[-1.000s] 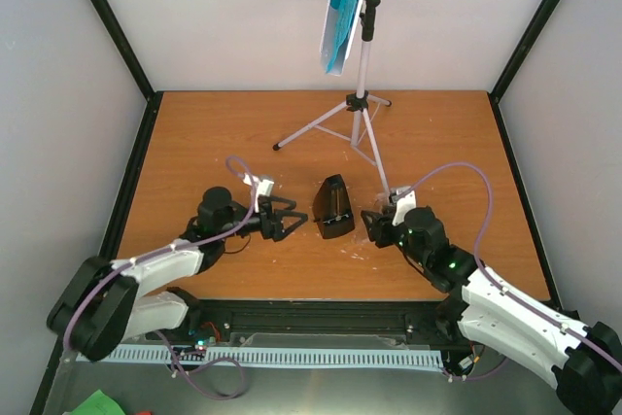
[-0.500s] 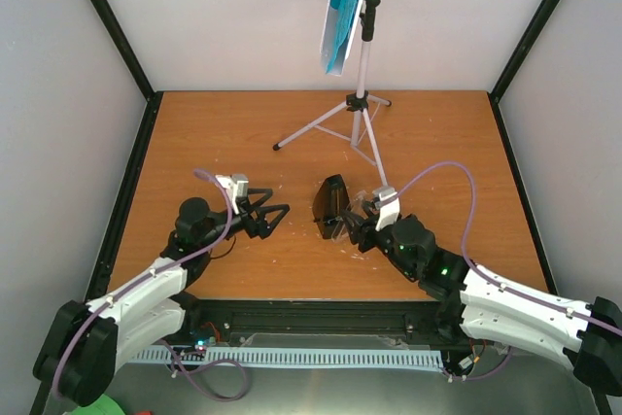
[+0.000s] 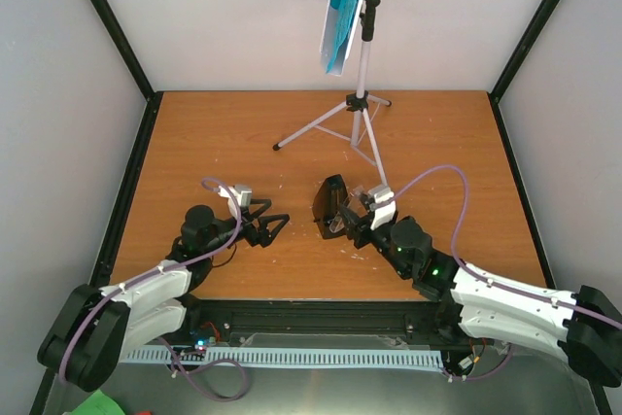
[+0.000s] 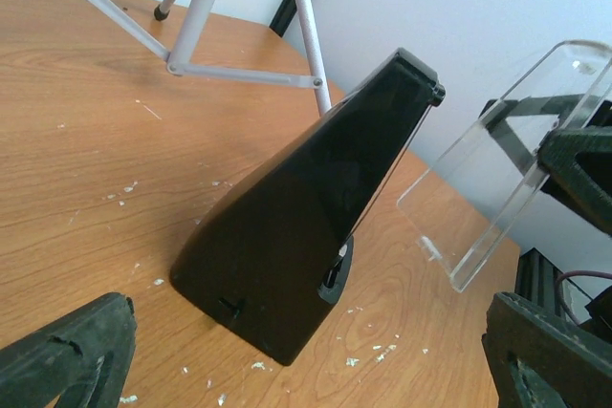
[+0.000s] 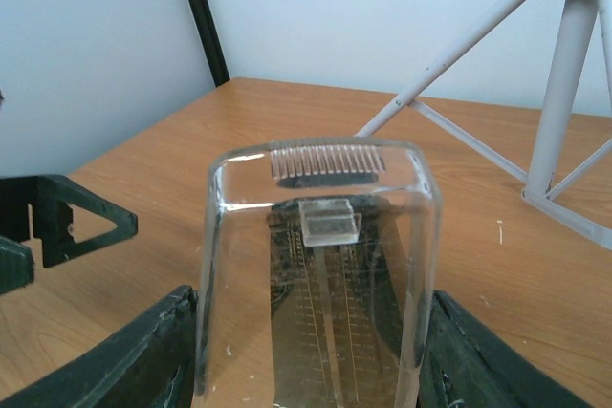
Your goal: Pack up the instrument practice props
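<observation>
Since the right gripper [image 3: 356, 226] pinches only the clear cover [image 5: 320, 265] beside the black metronome [image 3: 330, 203], standing mid-table [image 3: 214, 133] before the music stand [image 3: 362, 109], and the left gripper [image 3: 269, 228] gapes wide, well apart, pressing the cover on could slip it or topple the unbraced metronome.

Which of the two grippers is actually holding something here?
The right gripper: its fingers clamp the clear cover next to the black metronome. The left gripper stands wide open and empty on the metronome's other side.
</observation>
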Robot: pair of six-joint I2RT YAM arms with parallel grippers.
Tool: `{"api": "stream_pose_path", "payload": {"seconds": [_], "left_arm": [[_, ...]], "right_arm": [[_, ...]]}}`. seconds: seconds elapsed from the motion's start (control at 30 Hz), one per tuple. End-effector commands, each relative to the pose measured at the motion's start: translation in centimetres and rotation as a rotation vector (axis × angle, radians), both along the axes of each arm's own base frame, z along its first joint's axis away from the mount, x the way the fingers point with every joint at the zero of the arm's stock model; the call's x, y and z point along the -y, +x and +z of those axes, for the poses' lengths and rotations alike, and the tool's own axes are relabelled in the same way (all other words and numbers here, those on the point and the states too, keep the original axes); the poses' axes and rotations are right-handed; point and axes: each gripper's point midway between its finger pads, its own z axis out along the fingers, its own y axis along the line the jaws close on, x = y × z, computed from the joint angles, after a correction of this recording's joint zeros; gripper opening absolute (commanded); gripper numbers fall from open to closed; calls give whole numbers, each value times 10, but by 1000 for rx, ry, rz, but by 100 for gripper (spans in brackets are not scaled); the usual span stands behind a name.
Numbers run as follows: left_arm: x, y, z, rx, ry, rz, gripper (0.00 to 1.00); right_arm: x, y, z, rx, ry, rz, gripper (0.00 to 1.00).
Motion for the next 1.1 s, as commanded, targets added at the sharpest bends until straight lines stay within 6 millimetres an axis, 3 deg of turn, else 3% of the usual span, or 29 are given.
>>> {"api": "stream_pose_path", "payload": {"seconds": [0.0,0.2,0.6,1.07], "left_arm": [[-3,1,12,86,-11,18,100],[-10,-1,16,119,-18,55,99],[-23,-9,32,199,-47,113,100],[-25,-10,34,208,-41,120,100]], "right_arm": [[-2,3,4,51,2,-14,48],[2,3,-5,95,11,-27,48],[-12,12,-18,103,-14,-29,46],[-20,14,-22,148,-63,-182,45]]}}
